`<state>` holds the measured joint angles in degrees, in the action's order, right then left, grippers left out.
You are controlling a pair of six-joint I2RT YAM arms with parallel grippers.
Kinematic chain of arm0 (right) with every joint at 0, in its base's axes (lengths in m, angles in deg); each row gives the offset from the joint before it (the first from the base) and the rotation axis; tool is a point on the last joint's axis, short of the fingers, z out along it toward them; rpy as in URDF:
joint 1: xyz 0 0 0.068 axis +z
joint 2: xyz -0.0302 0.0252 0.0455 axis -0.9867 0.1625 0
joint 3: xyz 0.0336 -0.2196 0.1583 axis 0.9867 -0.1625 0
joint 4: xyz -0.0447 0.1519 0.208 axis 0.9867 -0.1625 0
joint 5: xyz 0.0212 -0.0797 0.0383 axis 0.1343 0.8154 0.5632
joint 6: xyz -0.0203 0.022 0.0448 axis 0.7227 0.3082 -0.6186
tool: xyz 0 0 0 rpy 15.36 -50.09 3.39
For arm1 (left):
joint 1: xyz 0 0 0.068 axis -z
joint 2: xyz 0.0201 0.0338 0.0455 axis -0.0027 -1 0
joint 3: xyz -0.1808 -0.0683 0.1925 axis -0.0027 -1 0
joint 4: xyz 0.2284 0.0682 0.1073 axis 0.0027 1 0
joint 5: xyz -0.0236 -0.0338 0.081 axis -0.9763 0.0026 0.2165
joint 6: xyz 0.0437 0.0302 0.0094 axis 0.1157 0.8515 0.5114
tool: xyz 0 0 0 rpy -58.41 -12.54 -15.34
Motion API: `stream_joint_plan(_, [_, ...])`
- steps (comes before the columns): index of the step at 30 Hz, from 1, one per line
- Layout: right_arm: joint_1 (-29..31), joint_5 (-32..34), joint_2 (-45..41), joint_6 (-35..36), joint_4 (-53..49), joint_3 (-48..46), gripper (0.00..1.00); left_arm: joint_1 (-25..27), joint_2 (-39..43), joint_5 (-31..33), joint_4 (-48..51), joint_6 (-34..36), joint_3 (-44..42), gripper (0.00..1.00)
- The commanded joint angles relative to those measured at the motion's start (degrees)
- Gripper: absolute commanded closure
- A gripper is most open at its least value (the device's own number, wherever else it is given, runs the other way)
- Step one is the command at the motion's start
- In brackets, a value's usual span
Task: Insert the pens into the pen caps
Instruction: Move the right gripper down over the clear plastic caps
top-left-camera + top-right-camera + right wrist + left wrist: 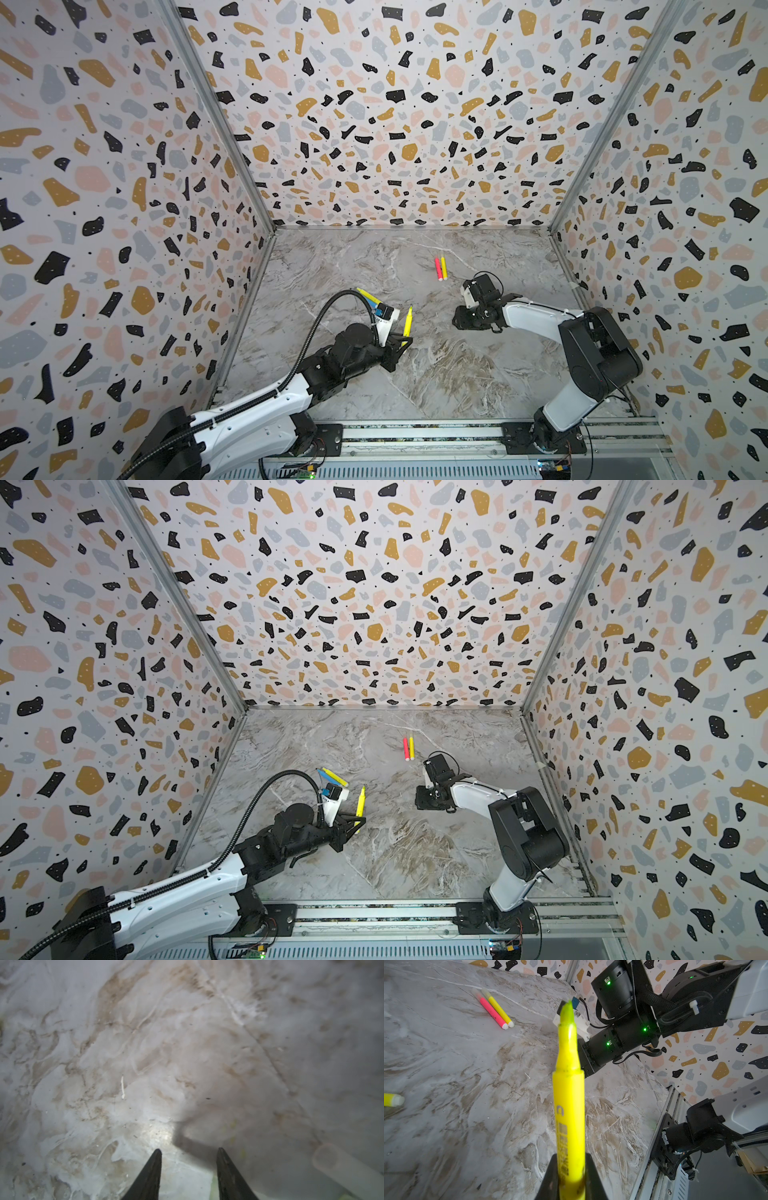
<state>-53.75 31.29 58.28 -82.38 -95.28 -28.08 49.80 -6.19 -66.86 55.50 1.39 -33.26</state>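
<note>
Holding an uncapped yellow highlighter [569, 1095] clamped in my left gripper [571, 1159], tip raised off the marble table [457, 374]. My right gripper [189, 1150] stands part-open and empty above it, a clear cap [332, 1162] lying just beside.

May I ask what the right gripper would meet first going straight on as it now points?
The right gripper would most likely meet the marble tabletop; the clear cap lies off to one side.

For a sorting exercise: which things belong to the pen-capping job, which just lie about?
Job: uncapped yellow marker pen, in left gripper; clear plastic cap near right gripper; pink pen; yellow pen beside it; blue pen; third yellow pen.
Lying about: thin white scrap.
</note>
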Motion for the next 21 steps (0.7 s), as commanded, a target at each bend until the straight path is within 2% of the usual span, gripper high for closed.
stream_joint_plan(1, [1.22, -0.54, -0.45, -0.65, -1.42, 1.17, 0.56, 0.24, 0.98, 0.75, -1.29, 0.5, -0.35, 1.0])
stream_joint_plan(13, [2.4, 1.76, -6.27, -0.85, -3.42, -2.93, 0.57, 0.25, 0.87, 0.42, -1.66, 0.5, -0.31, 1.0])
stream_joint_plan(21, [2.61, 0.94, -8.7, -0.6, -4.3, -0.74, 0.57, 0.28, 1.57, 0.52, -0.9, 0.45, 0.28, 1.0])
